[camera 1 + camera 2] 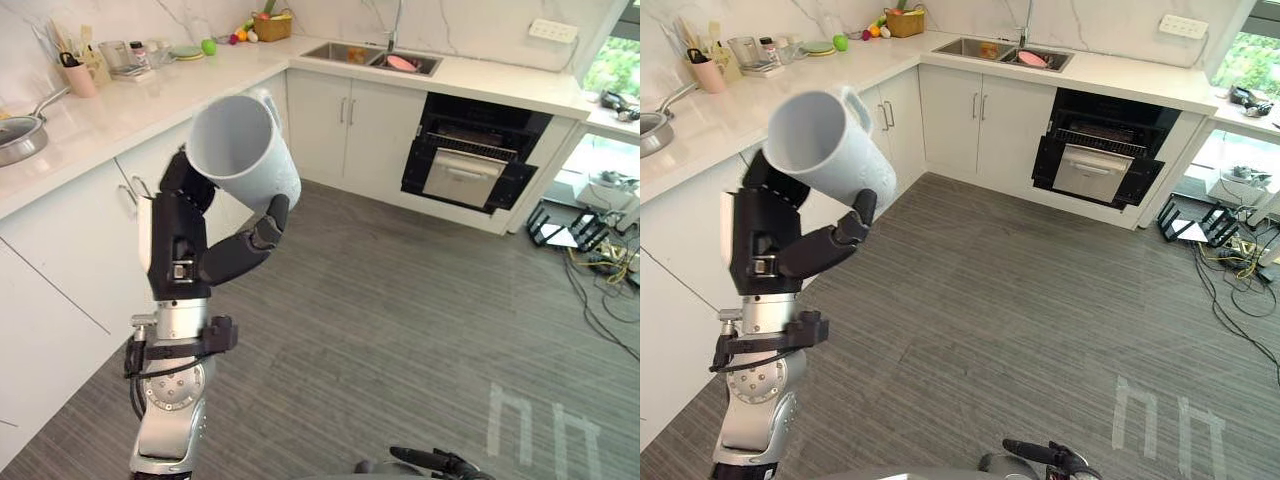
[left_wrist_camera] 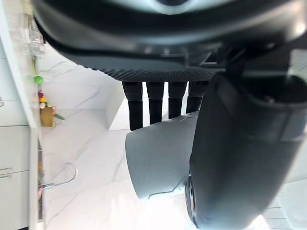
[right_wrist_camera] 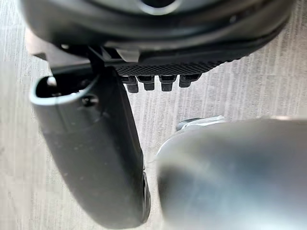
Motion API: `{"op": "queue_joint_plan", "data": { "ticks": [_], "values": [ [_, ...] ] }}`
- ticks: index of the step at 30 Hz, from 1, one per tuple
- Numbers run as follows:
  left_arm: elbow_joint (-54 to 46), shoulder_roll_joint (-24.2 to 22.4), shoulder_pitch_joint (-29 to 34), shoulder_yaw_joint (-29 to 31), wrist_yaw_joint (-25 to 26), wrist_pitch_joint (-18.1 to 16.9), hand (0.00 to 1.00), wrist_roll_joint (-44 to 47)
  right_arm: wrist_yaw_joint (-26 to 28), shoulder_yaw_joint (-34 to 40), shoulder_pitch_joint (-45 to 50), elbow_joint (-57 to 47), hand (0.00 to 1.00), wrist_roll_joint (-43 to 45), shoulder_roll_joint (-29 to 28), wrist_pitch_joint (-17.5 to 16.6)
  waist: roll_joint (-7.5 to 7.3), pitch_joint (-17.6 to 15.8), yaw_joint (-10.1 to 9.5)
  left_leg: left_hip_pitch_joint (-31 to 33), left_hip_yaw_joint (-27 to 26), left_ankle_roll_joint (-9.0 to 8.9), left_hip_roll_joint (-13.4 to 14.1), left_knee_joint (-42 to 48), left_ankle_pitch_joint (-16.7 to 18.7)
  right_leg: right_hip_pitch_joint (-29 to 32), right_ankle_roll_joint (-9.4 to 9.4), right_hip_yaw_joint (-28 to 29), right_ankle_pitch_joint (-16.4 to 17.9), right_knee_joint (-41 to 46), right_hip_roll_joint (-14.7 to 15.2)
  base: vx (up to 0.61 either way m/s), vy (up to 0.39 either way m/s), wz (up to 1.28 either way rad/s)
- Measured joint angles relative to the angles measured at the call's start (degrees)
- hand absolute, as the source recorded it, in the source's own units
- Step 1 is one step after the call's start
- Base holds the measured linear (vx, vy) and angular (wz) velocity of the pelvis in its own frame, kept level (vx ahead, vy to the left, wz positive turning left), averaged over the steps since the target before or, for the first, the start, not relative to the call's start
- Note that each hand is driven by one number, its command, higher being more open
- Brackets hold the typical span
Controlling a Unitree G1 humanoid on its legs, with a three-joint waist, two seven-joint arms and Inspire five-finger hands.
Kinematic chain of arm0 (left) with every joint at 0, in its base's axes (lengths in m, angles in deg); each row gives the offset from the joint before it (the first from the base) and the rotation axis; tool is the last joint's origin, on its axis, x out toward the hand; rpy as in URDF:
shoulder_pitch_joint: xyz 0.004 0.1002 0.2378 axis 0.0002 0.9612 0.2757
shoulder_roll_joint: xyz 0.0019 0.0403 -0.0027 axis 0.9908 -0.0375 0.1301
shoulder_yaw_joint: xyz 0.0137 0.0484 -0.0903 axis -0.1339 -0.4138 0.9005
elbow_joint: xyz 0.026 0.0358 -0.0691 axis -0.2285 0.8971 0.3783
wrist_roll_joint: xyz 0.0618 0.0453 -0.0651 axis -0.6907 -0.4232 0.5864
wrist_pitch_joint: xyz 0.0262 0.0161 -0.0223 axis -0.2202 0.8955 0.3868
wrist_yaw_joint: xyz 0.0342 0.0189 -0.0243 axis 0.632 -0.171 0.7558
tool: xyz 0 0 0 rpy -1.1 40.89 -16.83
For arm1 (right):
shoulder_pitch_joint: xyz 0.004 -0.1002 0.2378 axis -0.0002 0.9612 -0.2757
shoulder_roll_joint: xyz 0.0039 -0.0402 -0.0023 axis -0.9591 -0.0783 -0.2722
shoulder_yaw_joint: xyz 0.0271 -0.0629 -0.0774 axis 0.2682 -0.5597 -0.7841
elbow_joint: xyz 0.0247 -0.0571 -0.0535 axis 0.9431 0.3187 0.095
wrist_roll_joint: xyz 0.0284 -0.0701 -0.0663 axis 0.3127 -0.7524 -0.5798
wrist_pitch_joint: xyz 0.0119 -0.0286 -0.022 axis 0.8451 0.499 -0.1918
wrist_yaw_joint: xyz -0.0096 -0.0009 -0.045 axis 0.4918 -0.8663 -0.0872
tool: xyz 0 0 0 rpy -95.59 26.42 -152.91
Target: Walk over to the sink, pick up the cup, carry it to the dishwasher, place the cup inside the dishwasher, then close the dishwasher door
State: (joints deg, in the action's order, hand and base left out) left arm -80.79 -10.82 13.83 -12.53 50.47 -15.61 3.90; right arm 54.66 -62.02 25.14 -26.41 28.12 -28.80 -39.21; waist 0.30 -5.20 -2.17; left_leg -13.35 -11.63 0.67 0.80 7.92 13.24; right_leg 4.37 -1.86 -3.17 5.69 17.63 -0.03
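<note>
My left hand (image 1: 180,240) is raised in front of me and is shut on a white cup (image 1: 245,150). The cup is tilted, with its open mouth towards me. In the left wrist view the fingers (image 2: 156,103) and the thumb (image 2: 240,153) wrap round the cup (image 2: 158,163). The dishwasher (image 1: 470,150) stands across the room under the counter, and its door (image 1: 462,178) hangs open. The sink (image 1: 350,52) is set in the counter to its left. My right hand (image 3: 91,143) hangs over the floor with relaxed fingers and holds nothing.
A white counter (image 1: 120,110) runs along my left with a pan (image 1: 20,135), a pink utensil holder (image 1: 78,75), a green apple (image 1: 208,46) and a fruit basket (image 1: 272,25). Cables and gear (image 1: 590,240) lie at the right. White tape marks (image 1: 540,425) are on the floor.
</note>
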Motion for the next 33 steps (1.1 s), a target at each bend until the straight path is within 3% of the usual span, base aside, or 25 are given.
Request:
{"op": "queue_joint_plan", "data": {
  "ticks": [10,11,12,19,27,33],
  "values": [
    [-0.2,-1.8,-0.7,0.4,5.6,-4.7,0.00,-0.1,2.9,0.2,1.1,-0.7,1.00,2.1,-1.4,-0.6,0.28,1.7,0.08,-0.6,-0.6,-0.04,0.1,-1.3,0.0,-0.4,0.13,0.4,0.0,-1.2,-0.5,0.01,-0.015,-0.03],
    [0.5,-2.0,-0.7,0.7,5.8,-4.9,0.00,-0.2,3.2,0.2,1.2,-0.6,1.00,2.1,-1.5,-0.7,0.09,1.9,0.09,-0.6,-0.6,-0.05,0.1,-1.3,0.0,-0.4,0.21,0.4,-0.1,-1.2,-0.5,0.00,0.000,0.00],
    [4.0,-2.6,0.1,1.1,5.5,-5.2,0.00,0.1,4.8,1.7,1.6,0.7,1.00,2.0,-2.5,-0.2,-2.02,3.3,0.20,-0.2,-1.5,-0.83,0.0,-2.1,-1.1,-1.3,0.57,0.7,-3.3,-5.7,-0.7,0.00,0.000,0.00],
    [4.0,-3.1,0.1,2.7,6.4,-5.3,0.00,0.1,4.8,1.9,1.9,0.6,1.00,2.2,-2.8,-0.6,-2.02,3.6,1.17,0.1,-2.7,-0.85,0.7,-2.2,-1.1,-1.1,1.39,0.0,-3.1,-7.5,-1.1,0.00,-0.002,-0.08],
    [7.5,-9.1,-0.2,8.3,16.7,-5.4,0.00,0.1,4.5,2.9,2.8,1.2,1.00,5.2,-4.0,-0.6,-2.29,4.8,2.03,0.9,-3.3,-1.78,2.5,-1.6,-0.5,-1.2,1.61,-6.3,-3.5,-8.5,-0.5,0.04,-0.034,-0.06],
    [8.5,-10.7,-0.2,12.5,18.4,-6.0,0.00,2.6,5.1,4.8,1.8,4.4,1.00,6.8,-3.5,-0.6,-2.19,4.8,1.39,0.9,-1.6,-2.08,2.9,-1.9,-0.7,-1.0,1.15,-6.9,-2.8,-6.2,-0.7,0.02,-0.032,0.15]
  ]
}}
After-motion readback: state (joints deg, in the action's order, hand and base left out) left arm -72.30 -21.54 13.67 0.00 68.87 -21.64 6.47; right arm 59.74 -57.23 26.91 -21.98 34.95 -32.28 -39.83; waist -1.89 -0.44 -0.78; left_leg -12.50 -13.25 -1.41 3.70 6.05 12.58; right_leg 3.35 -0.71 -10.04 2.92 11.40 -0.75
